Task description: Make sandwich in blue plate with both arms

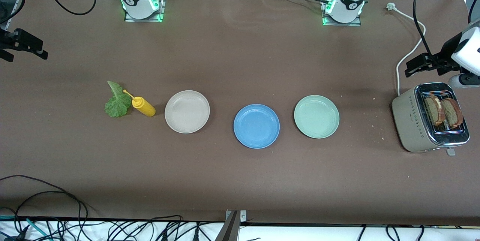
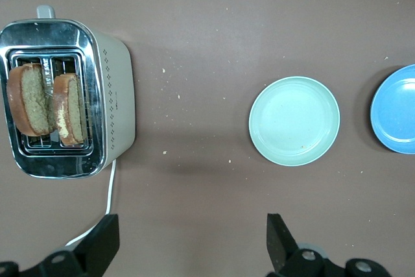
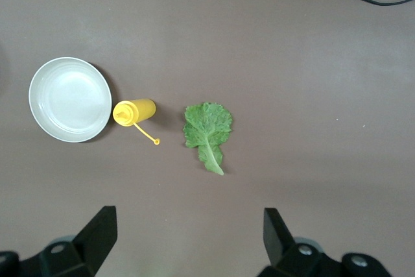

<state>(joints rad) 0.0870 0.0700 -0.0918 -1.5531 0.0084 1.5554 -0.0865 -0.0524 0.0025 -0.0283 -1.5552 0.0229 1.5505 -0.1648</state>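
The blue plate (image 1: 256, 126) lies bare mid-table between a beige plate (image 1: 187, 111) and a pale green plate (image 1: 316, 116). Two brown bread slices (image 1: 435, 110) (image 1: 452, 113) stand upright in the slots of a toaster (image 1: 410, 115) at the left arm's end. A green lettuce leaf (image 1: 117, 102) lies flat at the right arm's end. My left gripper (image 2: 192, 244) hangs open and holds nothing, over bare table beside the toaster. The right gripper (image 3: 191, 238) is also open with nothing in it, high over the table beside the lettuce.
A yellow squeeze bottle (image 1: 143, 106) lies on its side between the lettuce and the beige plate. The toaster's white cord (image 1: 408, 51) runs toward the robot bases. Black cables (image 1: 56, 196) trail along the table edge nearest the front camera.
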